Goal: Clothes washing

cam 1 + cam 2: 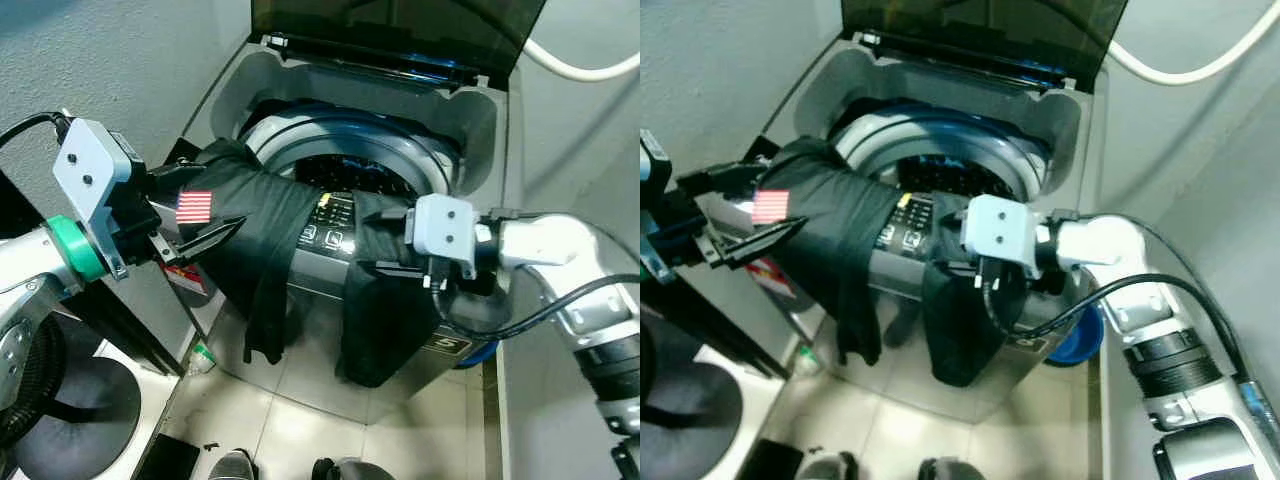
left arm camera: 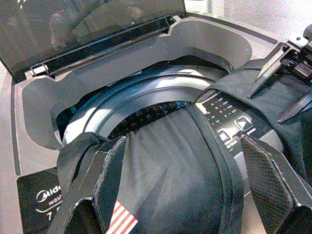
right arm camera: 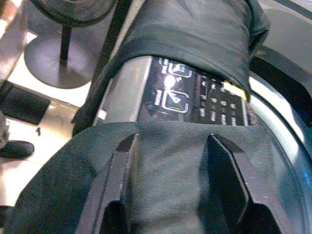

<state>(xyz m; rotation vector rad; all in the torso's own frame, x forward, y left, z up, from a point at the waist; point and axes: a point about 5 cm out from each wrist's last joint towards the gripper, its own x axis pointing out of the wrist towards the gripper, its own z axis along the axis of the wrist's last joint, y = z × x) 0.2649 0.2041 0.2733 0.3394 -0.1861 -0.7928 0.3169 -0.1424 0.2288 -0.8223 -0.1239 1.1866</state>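
The top-loading washing machine stands with its dark lid raised at the far side, and its perforated drum shows no laundry that can be made out. A black garment with a small flag patch lies draped over the machine's near rim and control panel, one part hanging down the front on the left and another hanging down on the right, both ending well above the tiled floor. The left gripper sits at the left part, fingers spread wide around the cloth beside the patch. The right gripper rests on the right part, fingers parted over the fabric without pinching it. A fan base stands on the floor at near left
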